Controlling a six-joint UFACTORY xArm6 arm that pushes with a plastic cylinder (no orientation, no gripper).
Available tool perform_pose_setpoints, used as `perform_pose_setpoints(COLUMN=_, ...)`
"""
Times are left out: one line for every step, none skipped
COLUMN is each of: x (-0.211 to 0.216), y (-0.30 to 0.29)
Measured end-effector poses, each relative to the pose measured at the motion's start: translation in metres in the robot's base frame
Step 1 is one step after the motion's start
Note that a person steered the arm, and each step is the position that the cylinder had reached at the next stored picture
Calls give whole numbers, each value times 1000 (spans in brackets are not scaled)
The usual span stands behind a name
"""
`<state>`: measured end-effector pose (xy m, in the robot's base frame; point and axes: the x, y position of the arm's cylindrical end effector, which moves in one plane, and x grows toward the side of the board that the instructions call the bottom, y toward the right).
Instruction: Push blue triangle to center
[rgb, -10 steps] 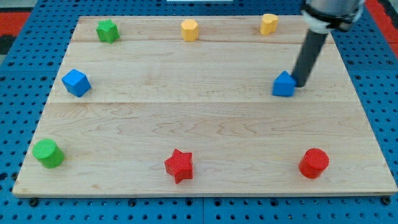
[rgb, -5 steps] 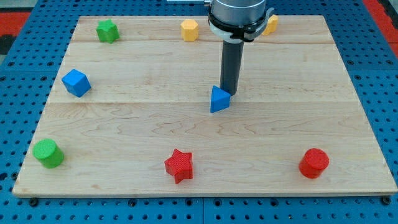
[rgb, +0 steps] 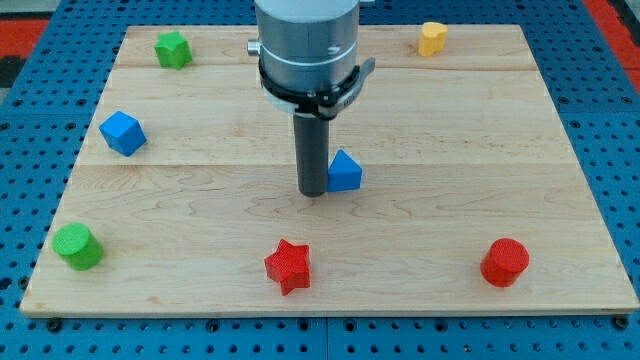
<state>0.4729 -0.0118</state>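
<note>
Now our tip (rgb: 313, 192) touches the blue triangle (rgb: 345, 172) on its left, near the tabletop (rgb: 450, 230) centre; our gripperless tool holds nothing; next, probably just a slight nudge.

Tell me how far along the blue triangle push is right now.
Mostly done: the blue triangle sits about mid-board, far from the edge blocks such as the blue cube and the red star. In hand: my tip stands at the triangle's left side, touching or nearly so. Left: at most a small nudge if the centring needs trimming.
</note>
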Motion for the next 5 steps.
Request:
perform_pose_setpoints(x=-4, y=0)
perform_pose_setpoints(x=2, y=0)
perform_pose_setpoints(x=15, y=1)
perform_pose_setpoints(x=5, y=-8)
perform_pose_setpoints(x=-8, y=-17)
